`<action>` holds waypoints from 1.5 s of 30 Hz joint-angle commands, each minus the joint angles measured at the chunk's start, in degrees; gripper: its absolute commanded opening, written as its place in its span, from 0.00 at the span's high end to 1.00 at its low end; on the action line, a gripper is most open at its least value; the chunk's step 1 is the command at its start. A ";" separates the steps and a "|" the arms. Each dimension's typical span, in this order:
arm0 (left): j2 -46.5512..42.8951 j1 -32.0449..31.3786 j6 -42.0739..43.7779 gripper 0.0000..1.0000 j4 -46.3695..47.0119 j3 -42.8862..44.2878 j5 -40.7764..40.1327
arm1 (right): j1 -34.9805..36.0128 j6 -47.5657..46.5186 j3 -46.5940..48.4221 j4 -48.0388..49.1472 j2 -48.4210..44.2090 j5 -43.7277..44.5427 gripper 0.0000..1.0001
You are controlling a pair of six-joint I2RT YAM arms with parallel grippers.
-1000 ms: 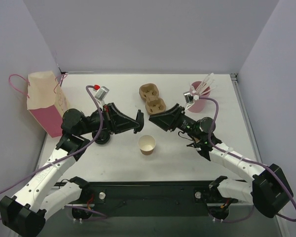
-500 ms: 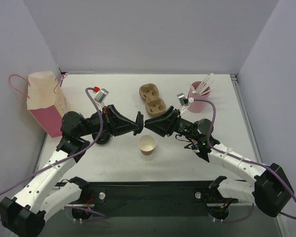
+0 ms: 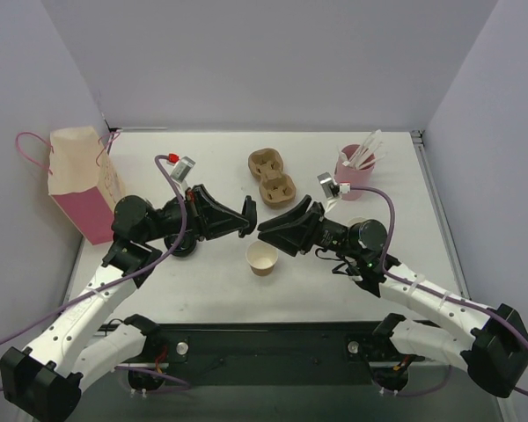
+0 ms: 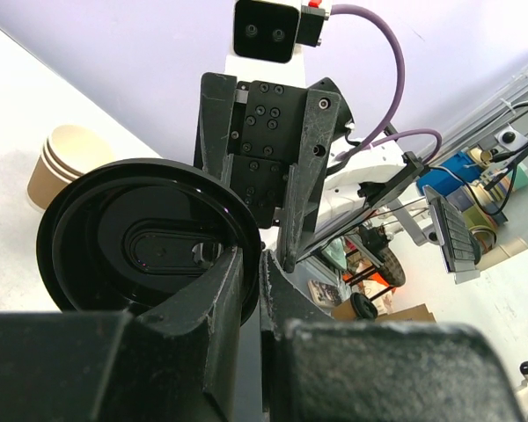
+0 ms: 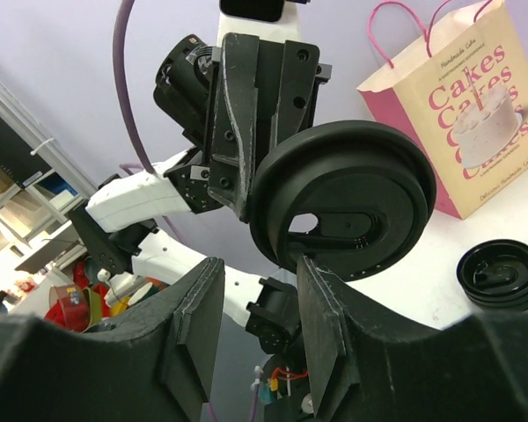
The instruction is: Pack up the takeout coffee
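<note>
Left gripper (image 3: 247, 214) and right gripper (image 3: 267, 230) meet tip to tip over the table (image 3: 202, 286) with one black lid (image 5: 348, 189) between them. Treat the step in hand as a lid handover, made before any cup is capped or bagged. Expect the next move to call for the right jaws to close squarely on the lid's lower rim before the left lets go; a skewed pinch could tilt or drop the lid. Check the left first: in the left wrist view its fingers (image 4: 211, 308) are nearly shut and clamp the lid's rim, the lid standing on edge. Check the right next: its fingers (image 5: 330, 321) stand partly apart with the lid's lower edge at the gap, and you cannot tell whether either finger touches it. Locate the takeout coffee just nearer than the grippers: one kraft paper cup (image 3: 262, 257), upright and uncovered on the table, apart from both. A stack of cups (image 4: 60, 163) shows in the left wrist view, and a stack of lids (image 5: 502, 274) rests before the paper bag (image 3: 75, 167). Beyond lie the two-hole pulp tray (image 3: 251, 163), both holes vacant, and the pink cup (image 3: 352, 186) with white sticks.
</note>
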 commanded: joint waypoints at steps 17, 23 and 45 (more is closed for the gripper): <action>-0.90 0.20 -1.22 0.89 6.95 -3.00 -0.65 | 2.96 -3.77 4.91 10.29 6.05 3.94 0.86; -1.08 0.37 -0.96 0.88 6.59 -4.23 -1.88 | 2.96 -5.52 2.01 12.41 4.74 5.35 1.00; -6.69 2.22 26.45 0.14 -38.61 9.64 -29.98 | 5.23 -33.47 21.58 -69.38 -0.55 20.25 1.00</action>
